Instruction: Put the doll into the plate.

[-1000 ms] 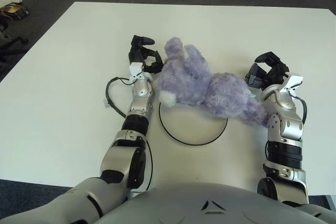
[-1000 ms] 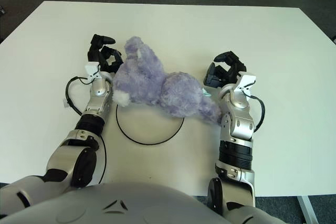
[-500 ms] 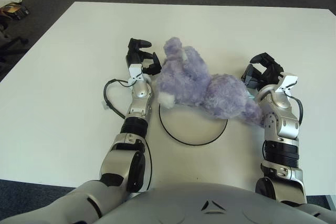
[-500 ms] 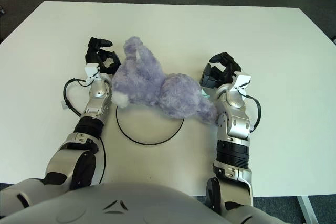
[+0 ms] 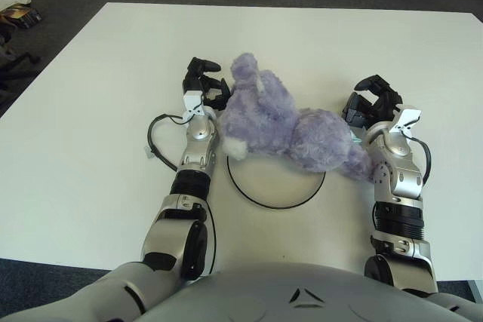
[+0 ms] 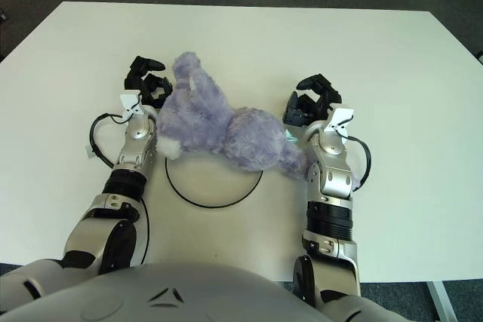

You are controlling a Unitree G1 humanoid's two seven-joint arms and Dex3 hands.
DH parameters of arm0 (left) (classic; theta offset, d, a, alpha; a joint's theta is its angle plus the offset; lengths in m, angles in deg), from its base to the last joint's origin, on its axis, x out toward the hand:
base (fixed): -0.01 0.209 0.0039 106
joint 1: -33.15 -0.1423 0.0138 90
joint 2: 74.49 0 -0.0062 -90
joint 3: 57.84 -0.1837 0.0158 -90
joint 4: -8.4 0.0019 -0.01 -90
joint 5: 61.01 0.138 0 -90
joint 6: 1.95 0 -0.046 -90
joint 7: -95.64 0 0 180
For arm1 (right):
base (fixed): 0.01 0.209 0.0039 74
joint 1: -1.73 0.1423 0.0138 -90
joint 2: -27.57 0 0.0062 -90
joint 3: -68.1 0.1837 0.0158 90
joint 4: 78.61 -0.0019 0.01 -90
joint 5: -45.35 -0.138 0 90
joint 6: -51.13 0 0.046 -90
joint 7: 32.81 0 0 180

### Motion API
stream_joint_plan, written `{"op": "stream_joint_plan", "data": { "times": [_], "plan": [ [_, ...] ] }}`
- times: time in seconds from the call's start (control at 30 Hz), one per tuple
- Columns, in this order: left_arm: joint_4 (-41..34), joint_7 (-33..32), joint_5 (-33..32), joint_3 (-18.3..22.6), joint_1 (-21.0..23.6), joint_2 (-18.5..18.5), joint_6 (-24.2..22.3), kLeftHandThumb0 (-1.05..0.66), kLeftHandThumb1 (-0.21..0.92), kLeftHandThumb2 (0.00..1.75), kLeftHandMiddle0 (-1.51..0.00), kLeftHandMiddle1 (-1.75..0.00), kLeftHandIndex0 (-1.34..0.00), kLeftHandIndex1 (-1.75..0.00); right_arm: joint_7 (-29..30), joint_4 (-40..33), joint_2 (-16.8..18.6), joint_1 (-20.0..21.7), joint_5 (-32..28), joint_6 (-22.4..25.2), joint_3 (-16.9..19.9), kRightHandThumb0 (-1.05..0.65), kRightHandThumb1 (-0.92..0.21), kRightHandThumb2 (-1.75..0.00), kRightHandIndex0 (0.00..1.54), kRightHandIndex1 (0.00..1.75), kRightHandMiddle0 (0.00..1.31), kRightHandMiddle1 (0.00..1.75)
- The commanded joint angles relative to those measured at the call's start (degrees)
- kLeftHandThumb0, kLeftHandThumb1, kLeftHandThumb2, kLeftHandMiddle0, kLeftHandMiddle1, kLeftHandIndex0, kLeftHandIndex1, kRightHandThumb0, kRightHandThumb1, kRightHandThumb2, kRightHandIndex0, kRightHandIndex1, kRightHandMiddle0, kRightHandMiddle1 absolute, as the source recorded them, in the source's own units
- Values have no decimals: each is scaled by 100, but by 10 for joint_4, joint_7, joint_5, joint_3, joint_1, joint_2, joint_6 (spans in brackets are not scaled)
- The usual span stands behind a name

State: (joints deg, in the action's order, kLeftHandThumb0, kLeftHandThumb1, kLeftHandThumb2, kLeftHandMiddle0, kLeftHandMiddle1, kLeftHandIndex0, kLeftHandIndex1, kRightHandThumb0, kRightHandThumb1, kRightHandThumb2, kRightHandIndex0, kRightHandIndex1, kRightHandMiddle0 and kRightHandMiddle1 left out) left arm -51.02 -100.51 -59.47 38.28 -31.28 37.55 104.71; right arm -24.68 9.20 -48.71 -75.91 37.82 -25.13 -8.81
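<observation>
Low in the frame's centre, the white plate with its dark rim is lying on the table, its far edge covered by the purple doll. Over the last second the doll is shifting slightly left, both hands moving left with it. Right of centre, the right hand is holding its wrist against the doll's lower end; left of centre, the left hand is touching its side with curled fingers. Most of the doll is sitting beyond the plate, so placement looks unfinished.
</observation>
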Motion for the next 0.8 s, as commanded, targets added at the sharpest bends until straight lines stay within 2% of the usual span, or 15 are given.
{"op": "stream_joint_plan", "data": {
  "times": [0.0,0.07,0.17,0.33,0.4,0.47,0.77],
  "plan": [
    [-10,43,-15,-5,-13,-15,-13,-1,-10,174,-94,-175,-74,-160,-16,45,11,-3,2,-77,-6,-1,7,-175,88,175,70,172],
    [-12,55,-19,-5,-15,-17,-16,-1,-10,175,-95,-175,-74,-160,-21,58,12,-3,0,-101,-5,-26,-7,-160,108,175,70,174],
    [-10,85,-31,-5,-15,-24,-23,-2,-10,175,-95,-175,-74,-160,-39,91,17,-4,-8,-164,-1,-43,-18,-149,122,175,69,174],
    [-3,115,-45,-5,-13,-30,-24,-2,-10,175,-95,-175,-75,-159,-58,130,15,0,-10,-226,0,-50,-22,-144,128,175,69,175],
    [-1,124,-48,-4,-13,-31,-20,-1,0,167,-79,-175,-71,-168,-64,142,13,1,-10,-243,-1,-51,-23,-143,129,175,69,175],
    [1,130,-52,-3,-13,-31,-16,-1,3,164,-74,-175,-69,-171,-69,152,11,2,-9,-258,-2,-51,-23,-143,129,175,69,175],
    [14,139,-57,0,-4,-33,-12,-1,9,158,-67,-175,-65,-175,-75,176,6,4,-4,-291,-3,-52,-23,-143,129,175,69,175]
  ]
}}
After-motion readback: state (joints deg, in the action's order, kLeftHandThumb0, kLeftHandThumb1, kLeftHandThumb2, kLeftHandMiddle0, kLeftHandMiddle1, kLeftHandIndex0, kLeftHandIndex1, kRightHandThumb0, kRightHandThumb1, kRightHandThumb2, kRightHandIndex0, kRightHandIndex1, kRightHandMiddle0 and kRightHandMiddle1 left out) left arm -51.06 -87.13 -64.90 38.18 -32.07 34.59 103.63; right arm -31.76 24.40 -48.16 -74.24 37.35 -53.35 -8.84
